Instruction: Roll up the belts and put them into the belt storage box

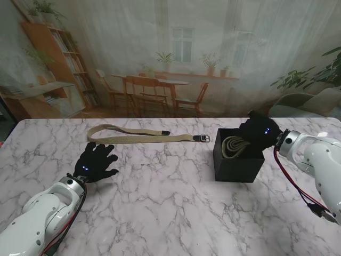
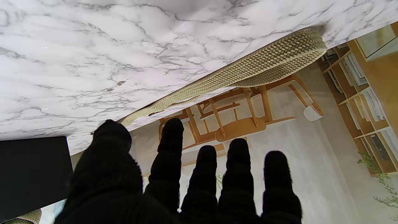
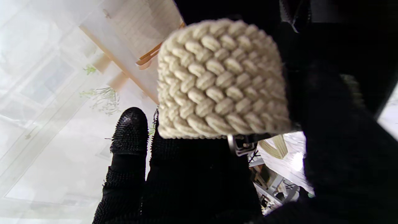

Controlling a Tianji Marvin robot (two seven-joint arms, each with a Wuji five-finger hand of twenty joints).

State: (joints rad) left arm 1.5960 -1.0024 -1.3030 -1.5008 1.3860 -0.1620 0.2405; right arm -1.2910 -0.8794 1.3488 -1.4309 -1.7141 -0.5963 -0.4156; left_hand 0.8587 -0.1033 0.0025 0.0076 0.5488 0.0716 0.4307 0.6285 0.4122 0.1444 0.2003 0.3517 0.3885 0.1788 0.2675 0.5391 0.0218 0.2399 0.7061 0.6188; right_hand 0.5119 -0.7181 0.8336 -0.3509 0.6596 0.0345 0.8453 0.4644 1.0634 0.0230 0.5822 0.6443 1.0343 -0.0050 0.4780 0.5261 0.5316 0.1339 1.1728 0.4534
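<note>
- The left hand (image 1: 97,163) is nearest, over the left side of the marble table (image 1: 160,208), with its black-gloved fingers (image 2: 238,168) spread wide and nothing in its hold; it hovers above the table top without touching it.
- The box (image 1: 237,165), black and open-topped, stands on the right of the table, a little farther off than the left hand and well apart from it.
- A rolled belt (image 1: 233,146), beige and woven, sits inside the box, its coil showing over the rim.
- The right hand (image 1: 259,133) is at the far right corner of the box, over its opening. In its wrist view the woven roll (image 3: 220,81) fills the middle, with gloved fingers (image 3: 129,133) right beside it and a metal buckle piece at its edge; the hand looks closed about the roll, though the contact itself is partly hidden.
- A second belt (image 1: 139,134), beige and unrolled, lies stretched flat along the far side of the table, beyond the left hand and apart from it. Its looped end is to the left, and its buckle (image 1: 202,138) is to the right, near the box's far left corner but not touching it.
</note>
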